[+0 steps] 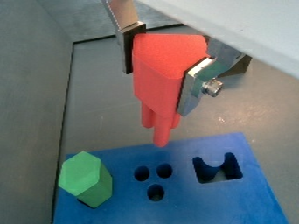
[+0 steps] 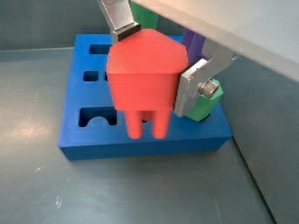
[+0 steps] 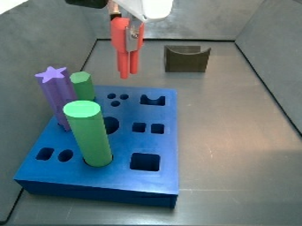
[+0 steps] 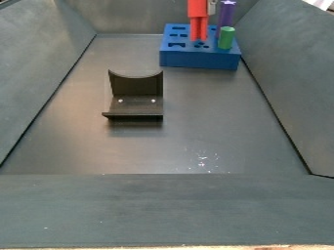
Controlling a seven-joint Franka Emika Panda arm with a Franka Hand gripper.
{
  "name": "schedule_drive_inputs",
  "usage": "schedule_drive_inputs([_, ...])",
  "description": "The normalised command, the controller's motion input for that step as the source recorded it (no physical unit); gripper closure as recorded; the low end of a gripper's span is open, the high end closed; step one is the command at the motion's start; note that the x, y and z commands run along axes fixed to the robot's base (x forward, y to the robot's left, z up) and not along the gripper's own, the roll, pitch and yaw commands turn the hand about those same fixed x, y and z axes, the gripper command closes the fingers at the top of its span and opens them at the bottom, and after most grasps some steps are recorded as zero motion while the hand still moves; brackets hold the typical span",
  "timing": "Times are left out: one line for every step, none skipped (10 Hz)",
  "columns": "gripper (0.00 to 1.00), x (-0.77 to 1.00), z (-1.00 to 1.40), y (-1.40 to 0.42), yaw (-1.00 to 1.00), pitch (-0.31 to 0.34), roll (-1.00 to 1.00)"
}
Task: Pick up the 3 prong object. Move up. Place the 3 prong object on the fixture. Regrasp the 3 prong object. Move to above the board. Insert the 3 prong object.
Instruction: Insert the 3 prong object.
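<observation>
The gripper [image 1: 163,74] hangs above the board [image 1: 251,188], its silver fingers [image 1: 197,80] pinching the red 3 prong object [image 1: 158,83] by its thick upper body, prongs pointing down. In both wrist views the prongs are clear of the blue surface, not yet in any hole. In a side view the object [image 3: 125,44] hovers over the far edge of the board [image 3: 112,168], with the fixture [image 3: 185,58] empty behind it.

The three-hole cut-out [image 1: 153,179] looks like the target, and the prongs seem to sit short of it, though the wrist angle makes that hard to judge. The risks are all in alignment. If the gripper descends offset or twisted about its axis, the prongs land on the board's flat top and the object could slip in the pads or tilt. The green hexagonal peg [image 1: 86,178] stands close beside the holes; a sideways correction could knock it.
</observation>
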Motion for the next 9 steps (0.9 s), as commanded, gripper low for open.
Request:
schedule_drive_inputs([1.00, -0.30, -0.08, -0.56, -0.05, 0.000, 0.02])
schedule_drive_inputs([1.00, 0.03, -0.06, -0.02, 0.00, 0.001, 0.00])
schedule_drive_inputs([1.00, 0.05, -0.90, -0.18, 0.00, 0.036, 0.01])
schedule_drive_inputs([1.00, 0.04, -0.09, 0.00, -0.03, 0.067, -0.06])
schedule_drive_inputs([1.00, 0.00, -0.05, 0.00, -0.03, 0.000, 0.00])
schedule_drive_inputs([1.00, -0.12, -0.37, -0.01, -0.19, 0.000, 0.00])
schedule_drive_inputs([1.00, 0.00, -0.05, 0.00, -0.03, 0.000, 0.00])
schedule_drive_inputs([1.00, 0.00, 0.00, -0.09, 0.00, 0.000, 0.00])
schedule_drive_inputs([1.00, -0.03, -0.18, -0.33, 0.00, 0.000, 0.02])
